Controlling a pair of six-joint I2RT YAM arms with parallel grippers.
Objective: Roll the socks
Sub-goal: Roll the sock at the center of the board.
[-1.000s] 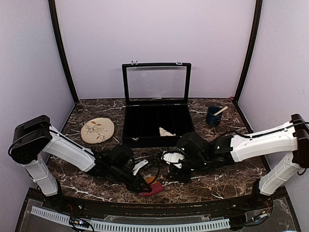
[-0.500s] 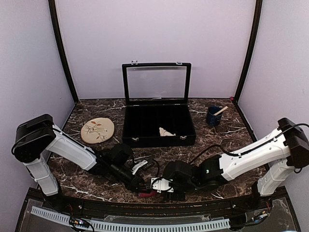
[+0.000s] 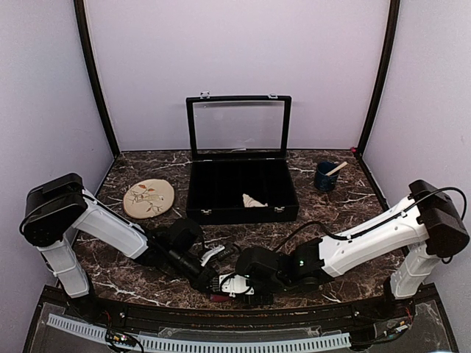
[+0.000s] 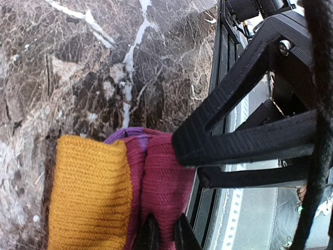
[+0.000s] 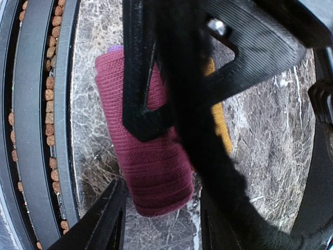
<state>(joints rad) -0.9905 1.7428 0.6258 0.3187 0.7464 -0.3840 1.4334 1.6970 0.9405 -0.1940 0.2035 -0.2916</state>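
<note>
Sock [image 5: 156, 156] lay lengthwise along bench [image 5: 260, 130] front edge, mostly hidden from above. Left gripper [image 4: 165, 237] clamped it; right gripper [image 5: 158, 214] apart.

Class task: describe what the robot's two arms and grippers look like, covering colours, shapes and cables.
The left arm and right arm have white shells on their long links, with black joints and wrists. A thin black cable loops along the right arm. The left gripper and right gripper are black, with flat ribbed fingers on open triangular frames.
</note>
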